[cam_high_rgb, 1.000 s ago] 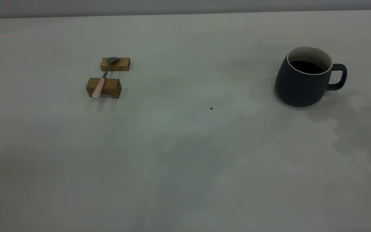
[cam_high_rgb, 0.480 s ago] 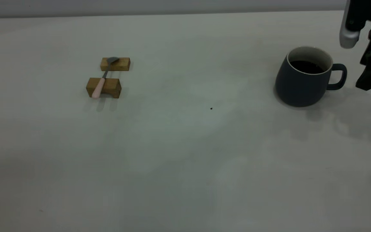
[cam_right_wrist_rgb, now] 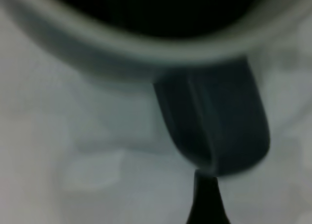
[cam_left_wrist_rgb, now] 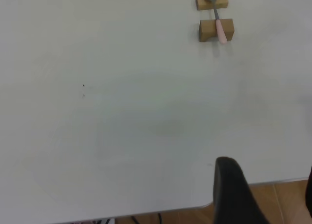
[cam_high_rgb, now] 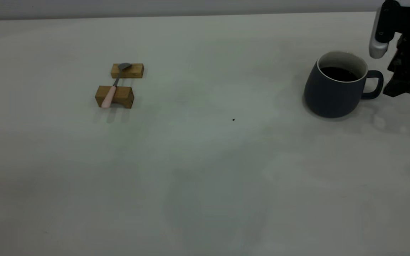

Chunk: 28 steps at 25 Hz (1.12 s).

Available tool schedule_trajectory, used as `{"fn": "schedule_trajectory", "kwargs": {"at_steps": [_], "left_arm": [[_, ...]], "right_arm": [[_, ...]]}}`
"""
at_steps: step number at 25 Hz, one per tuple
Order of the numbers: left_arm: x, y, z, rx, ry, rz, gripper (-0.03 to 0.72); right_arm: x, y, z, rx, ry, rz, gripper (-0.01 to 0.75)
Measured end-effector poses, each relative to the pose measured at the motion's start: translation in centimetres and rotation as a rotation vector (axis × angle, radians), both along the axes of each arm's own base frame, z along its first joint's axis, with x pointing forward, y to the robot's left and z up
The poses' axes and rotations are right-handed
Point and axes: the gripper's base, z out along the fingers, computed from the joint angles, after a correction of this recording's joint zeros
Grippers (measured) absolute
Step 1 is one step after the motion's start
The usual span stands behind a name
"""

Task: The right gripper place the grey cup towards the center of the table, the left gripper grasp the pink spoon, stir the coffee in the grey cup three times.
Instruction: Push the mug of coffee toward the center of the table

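The grey cup (cam_high_rgb: 335,89) stands upright at the right side of the bench (cam_high_rgb: 205,170), well right of the centre, with dark coffee (cam_high_rgb: 338,74) filling it some way below the rim and its handle (cam_high_rgb: 374,84) pointing right. The right gripper (cam_high_rgb: 402,83) sits just beside that handle, low over the bench; the right wrist view shows the handle loop very close ahead, with one dark fingertip (cam_right_wrist_rgb: 207,199) right at its outer curve. Its fingers are spread open.

The step in hand looks like the approach for the grasp on the handle. To do it well, the gripper should straddle the loop squarely, one finger each side, and close firmly before any lift. As the cup holds liquid, it should stay level and travel slowly leftward, either slid or raised only slightly, so nothing slops over.

The pink spoon (cam_high_rgb: 109,95) lies far to the left across two wooden blocks (cam_high_rgb: 115,96), untouched. The left gripper (cam_left_wrist_rgb: 234,194) is at the bench's edge, well away from the spoon; it is partly open.
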Motion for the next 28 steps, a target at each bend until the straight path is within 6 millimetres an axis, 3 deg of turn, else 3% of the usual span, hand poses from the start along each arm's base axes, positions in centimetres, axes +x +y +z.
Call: {"fn": "schedule_trajectory", "kwargs": {"at_steps": [7, 13, 28], "left_arm": [[0.0, 0.0, 0.0, 0.000, 0.000, 0.000, 0.436], [0.0, 0.0, 0.0, 0.000, 0.000, 0.000, 0.436], [0.0, 0.0, 0.0, 0.000, 0.000, 0.000, 0.436]], "right_arm": [[0.5, 1.8, -0.4, 0.037, 0.002, 0.082, 0.570], [0.4, 4.7, -1.5, 0.097, 0.009, 0.113, 0.570], [-0.4, 11.8, -1.4, 0.179, 0.022, 0.176, 0.570]]}}
